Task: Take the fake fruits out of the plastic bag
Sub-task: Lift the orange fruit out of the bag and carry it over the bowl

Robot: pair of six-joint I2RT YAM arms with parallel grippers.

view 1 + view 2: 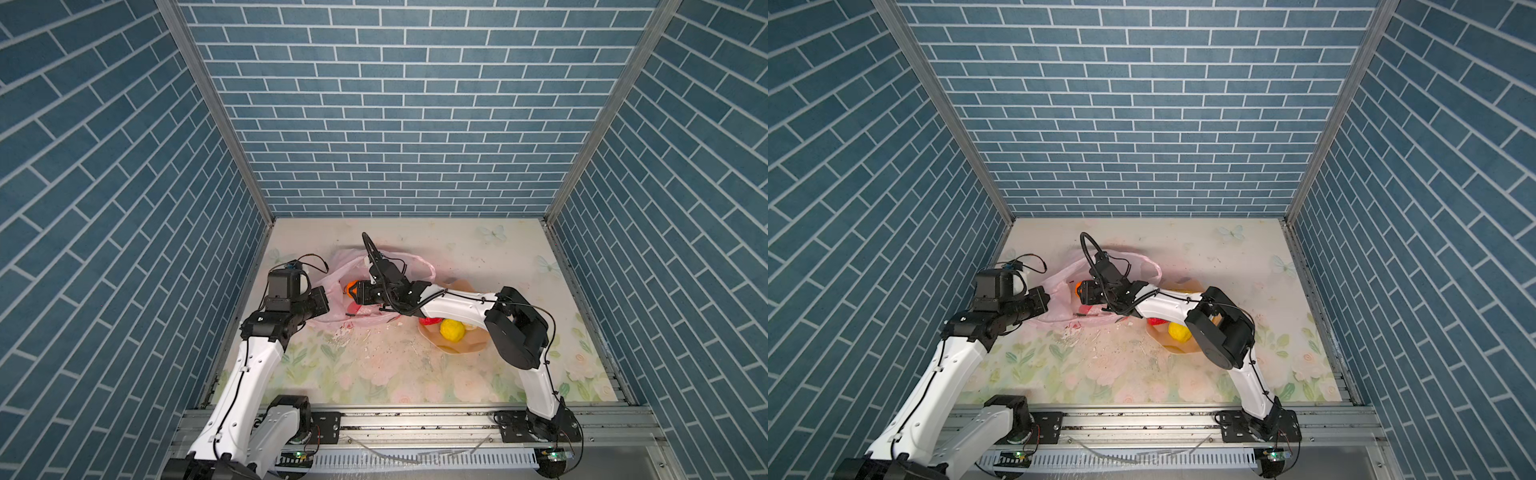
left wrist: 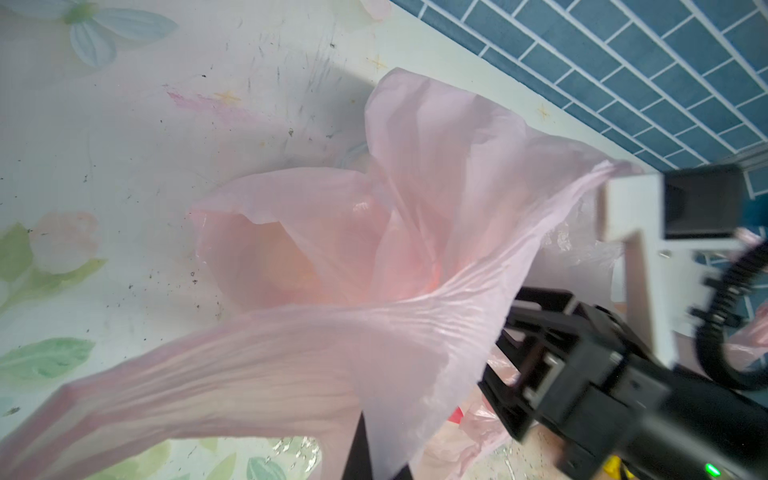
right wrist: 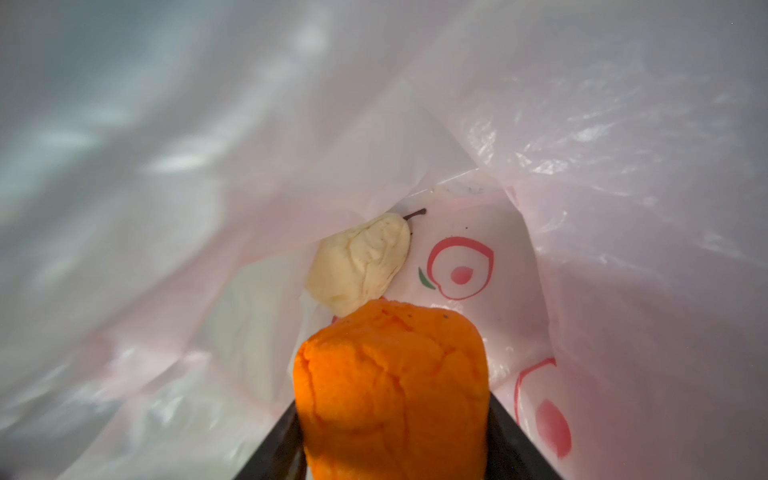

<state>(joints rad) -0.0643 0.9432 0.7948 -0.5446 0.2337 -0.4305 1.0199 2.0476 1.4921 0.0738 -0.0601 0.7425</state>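
Observation:
The pink plastic bag (image 1: pixel 332 286) lies at the back left of the table, its mouth held up. My left gripper (image 2: pixel 374 461) is shut on the bag's stretched edge (image 2: pixel 291 365). My right gripper (image 3: pixel 395 432) reaches inside the bag and is shut on an orange fruit (image 3: pixel 390 386), which also shows in both top views (image 1: pixel 351 286) (image 1: pixel 1078 287). Deeper in the bag lies a cream pear-shaped fruit (image 3: pixel 359 264) with a small stem. A yellow fruit (image 1: pixel 452 330) and a red fruit (image 1: pixel 430 321) sit in the bowl.
A peach scalloped bowl (image 1: pixel 461 347) stands right of the bag, partly under my right arm. White crumbs and scraps (image 1: pixel 345 332) are scattered on the floral tabletop in front of the bag. Blue brick walls close in three sides.

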